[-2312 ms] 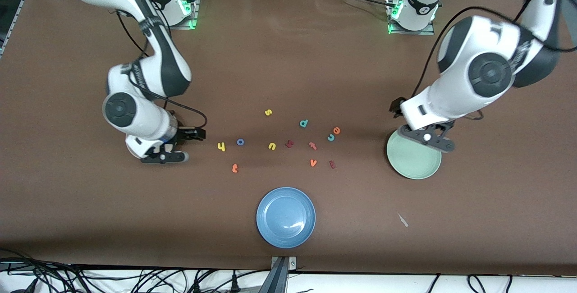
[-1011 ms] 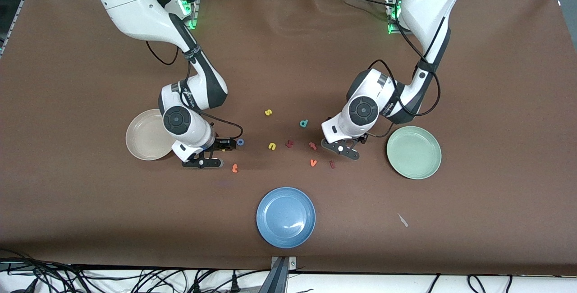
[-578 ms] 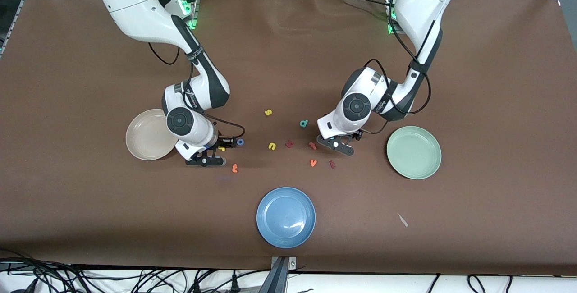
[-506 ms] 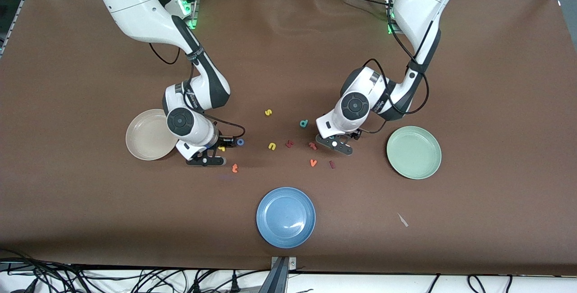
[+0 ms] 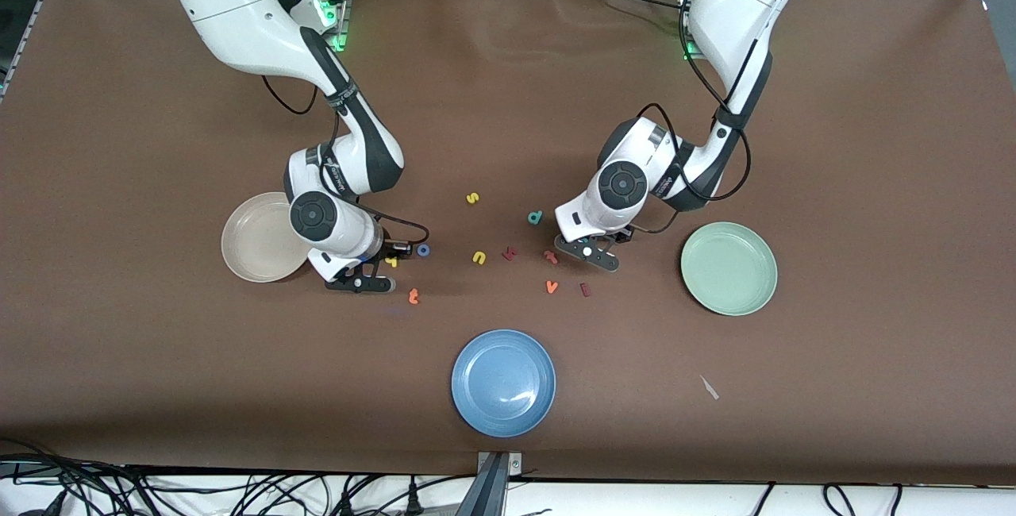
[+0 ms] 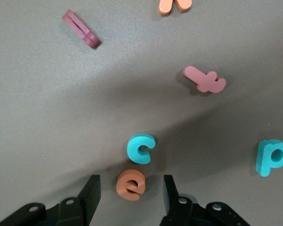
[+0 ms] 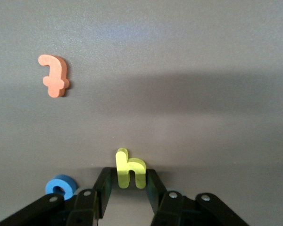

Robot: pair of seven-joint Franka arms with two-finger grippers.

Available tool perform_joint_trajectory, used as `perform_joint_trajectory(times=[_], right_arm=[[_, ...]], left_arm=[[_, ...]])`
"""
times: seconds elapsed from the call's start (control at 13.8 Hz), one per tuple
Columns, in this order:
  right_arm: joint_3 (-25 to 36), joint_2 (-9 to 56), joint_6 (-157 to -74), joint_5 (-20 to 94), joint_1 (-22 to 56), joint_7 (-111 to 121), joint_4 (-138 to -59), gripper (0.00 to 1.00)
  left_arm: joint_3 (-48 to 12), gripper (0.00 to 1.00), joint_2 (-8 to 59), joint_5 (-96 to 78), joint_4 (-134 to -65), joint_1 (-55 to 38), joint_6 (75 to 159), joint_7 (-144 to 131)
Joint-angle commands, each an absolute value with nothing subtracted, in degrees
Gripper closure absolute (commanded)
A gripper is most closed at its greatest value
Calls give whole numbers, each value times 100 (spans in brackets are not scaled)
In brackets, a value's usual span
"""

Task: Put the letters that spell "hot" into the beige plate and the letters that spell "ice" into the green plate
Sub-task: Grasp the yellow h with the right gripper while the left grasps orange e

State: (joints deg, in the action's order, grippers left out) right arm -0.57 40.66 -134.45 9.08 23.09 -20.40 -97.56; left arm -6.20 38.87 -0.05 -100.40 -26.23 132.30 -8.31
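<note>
The brown worktop [image 5: 873,182] carries three plates. The beige plate [image 5: 254,250] lies toward the right arm's end, the green plate [image 5: 729,268] toward the left arm's end, and a blue plate [image 5: 502,383] lies nearest the front camera; none holds a letter.

The right end effector [image 7: 128,170] is down at the worktop just beside the beige plate. Its fingers press against both sides of the yellow "h" [image 7: 130,170], whose stem points away from the wrist. The blue "o" [image 5: 423,249] lies flat just beside it, toward the left arm's end. The orange "t" [image 5: 413,295] lies nearer the front camera, with its long axis running roughly from that camera toward the bases.

The left end effector [image 6: 131,179] is low over the scattered letters, its fingers spread and straddling the orange "e" [image 6: 130,184] with a gap on each side. The teal "c" [image 6: 140,149] lies just beside the "e". The dark red "i" [image 5: 585,289] lies flat, nearer the front camera, its long axis also roughly camera-to-bases.

A pink "t" [image 6: 205,79], teal "d" [image 6: 272,156], orange "v" [image 5: 552,286], yellow "u" [image 5: 479,258] and yellow "s" [image 5: 472,198] lie between the arms.
</note>
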Motion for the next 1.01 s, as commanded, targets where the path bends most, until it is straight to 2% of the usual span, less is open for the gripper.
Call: perform_joint_trajectory(times=[0.0, 0.22, 0.36, 0.51, 0.79, 0.94], right_arm=[[-79, 4078, -13430, 1081, 2312, -2057, -9739, 63], [-79, 4113, -13412, 1020, 2268, -1864, -9721, 71], [-79, 4122, -13412, 1028, 2276, -1881, -9721, 72], [-79, 4122, -13395, 1037, 2276, -1872, -9660, 73], [-70, 4087, -13141, 1037, 2268, -1863, -9475, 74], [-44, 4043, -12834, 1037, 2163, -1854, -9300, 75]], left_arm=[[-571, 49, 3858, 9, -10204, -2681, 13474, -870], [-563, 82, 3823, 9, -10204, -2689, 13430, -861], [-563, 97, 3788, 9, -10204, -2681, 13395, -853], [-563, 100, 3683, 9, -10195, -2663, 13307, -818], [-510, 100, 3227, 18, -10046, -2541, 12447, -591], [-510, 100, 3077, 18, -10046, -2182, 12122, 84]])
